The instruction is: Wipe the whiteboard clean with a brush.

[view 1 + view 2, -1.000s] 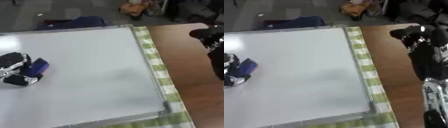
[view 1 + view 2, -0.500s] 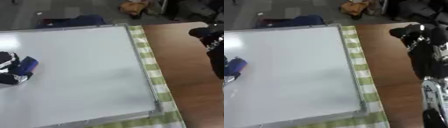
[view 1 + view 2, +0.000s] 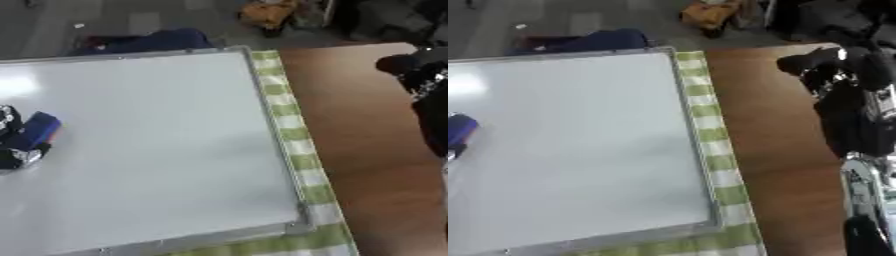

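Left robot hand (image 3: 10, 145) at 9 o'clock, fingers curled around blue brush (image 3: 35, 131) | brush resting on whiteboard (image 3: 166, 145) near its left edge | right robot hand (image 3: 820, 67) at 2 o'clock over brown bench (image 3: 776, 150), fingers unclear | green checked cloth (image 3: 293, 145) under board

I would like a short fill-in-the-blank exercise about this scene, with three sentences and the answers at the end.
1. The left hand holds a brush whose colour is mostly ____.
2. The whiteboard lies on a cloth checked in white and ____.
3. The right hand is above the bare brown ____, to the right of the whiteboard.

Missing words: blue; green; table
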Motion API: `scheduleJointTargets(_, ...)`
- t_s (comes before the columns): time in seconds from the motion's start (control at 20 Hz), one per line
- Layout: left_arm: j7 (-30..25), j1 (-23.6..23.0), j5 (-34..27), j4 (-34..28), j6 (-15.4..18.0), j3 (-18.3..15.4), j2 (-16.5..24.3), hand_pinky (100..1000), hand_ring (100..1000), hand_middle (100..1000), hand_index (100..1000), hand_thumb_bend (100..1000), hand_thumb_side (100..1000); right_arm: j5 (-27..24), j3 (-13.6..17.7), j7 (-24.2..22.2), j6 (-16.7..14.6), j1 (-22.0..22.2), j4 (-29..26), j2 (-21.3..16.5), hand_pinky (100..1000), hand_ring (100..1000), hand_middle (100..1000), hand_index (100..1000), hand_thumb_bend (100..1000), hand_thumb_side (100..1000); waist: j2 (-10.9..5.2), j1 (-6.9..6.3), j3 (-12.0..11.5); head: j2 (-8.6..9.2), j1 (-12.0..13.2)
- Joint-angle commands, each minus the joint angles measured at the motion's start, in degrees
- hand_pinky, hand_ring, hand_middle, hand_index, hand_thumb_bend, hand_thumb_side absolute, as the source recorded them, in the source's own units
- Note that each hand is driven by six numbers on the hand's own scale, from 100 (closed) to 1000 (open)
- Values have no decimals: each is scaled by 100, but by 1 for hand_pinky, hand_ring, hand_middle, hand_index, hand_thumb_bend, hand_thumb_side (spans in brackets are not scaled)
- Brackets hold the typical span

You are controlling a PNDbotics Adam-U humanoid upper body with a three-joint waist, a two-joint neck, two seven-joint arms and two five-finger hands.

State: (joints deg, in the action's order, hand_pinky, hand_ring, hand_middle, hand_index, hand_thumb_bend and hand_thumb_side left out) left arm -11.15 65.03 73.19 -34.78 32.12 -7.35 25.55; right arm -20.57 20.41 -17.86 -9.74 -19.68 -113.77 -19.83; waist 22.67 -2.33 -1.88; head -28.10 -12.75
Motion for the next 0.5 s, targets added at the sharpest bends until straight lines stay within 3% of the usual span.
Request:
scheduleJointTargets(0.05, -76, -150, -19, 210, -81, -42, 217, 531, 405, 204, 189, 280, 569, -20, 19, 3, 15, -37, -82, -101, 832, 728, 531, 636, 442, 796, -95, 62, -27, -8, -20)
scheduleJointTargets(0.5, -184, -192, -350, 122, -214, -118, 337, 522, 398, 197, 189, 266, 572, -24, 11, 1, 45, -19, -82, -87, 832, 727, 531, 636, 440, 793, -147, 72, -69, -19, -36)
